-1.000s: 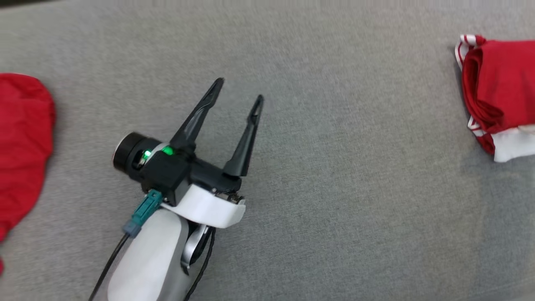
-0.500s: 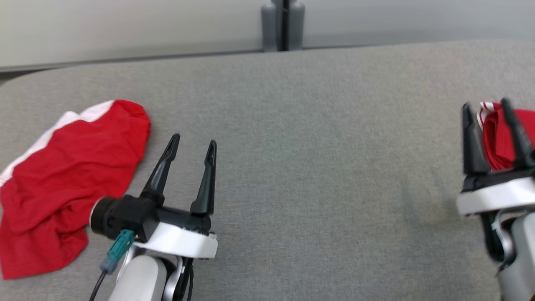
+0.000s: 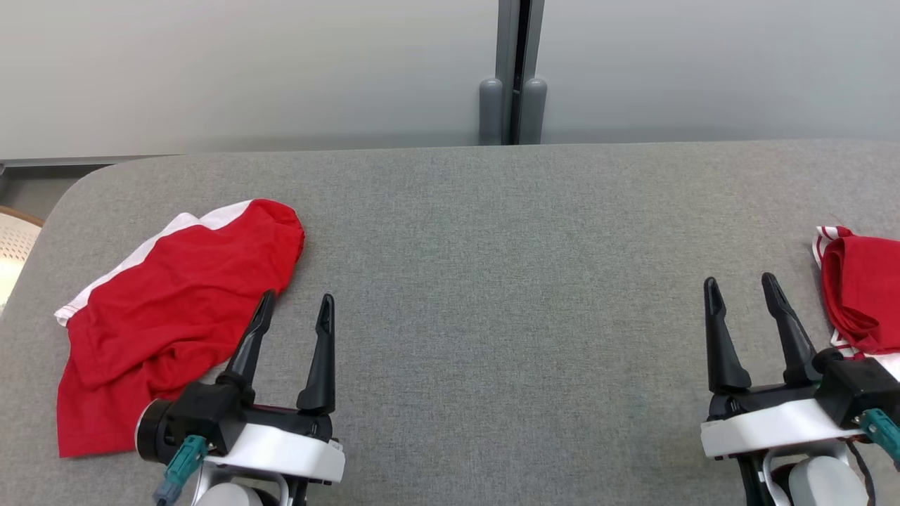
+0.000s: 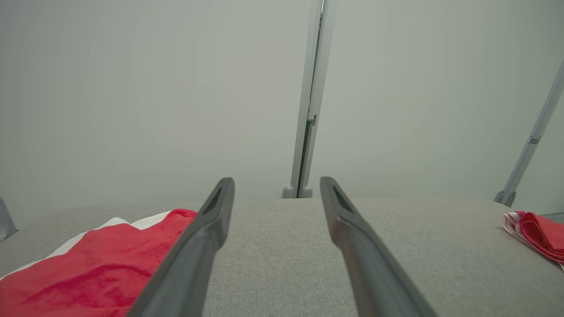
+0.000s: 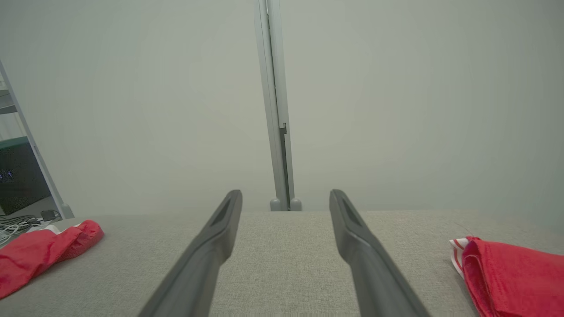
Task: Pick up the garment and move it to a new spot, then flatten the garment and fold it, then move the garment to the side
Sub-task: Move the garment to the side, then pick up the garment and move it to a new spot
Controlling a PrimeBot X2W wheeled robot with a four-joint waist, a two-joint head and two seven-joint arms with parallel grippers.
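Head view: crumpled garment (image 3: pixel 169 309) lies on grey surface (image 3: pixel 492 281) before pale wall (image 3: pixel 211 70).

left hand (image 4: pixel 276 185): fingers spread | loose red garment (image 4: pixel 88 273): lower left | folded red garment (image 4: pixel 539 233): far right

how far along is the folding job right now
Partly done: a folded red garment lies at the table edge on the right. In hand: nothing; left tool and right tool are open, empty. Left: the crumpled red garment by the left tool needs picking up, flattening, folding, moving aside.
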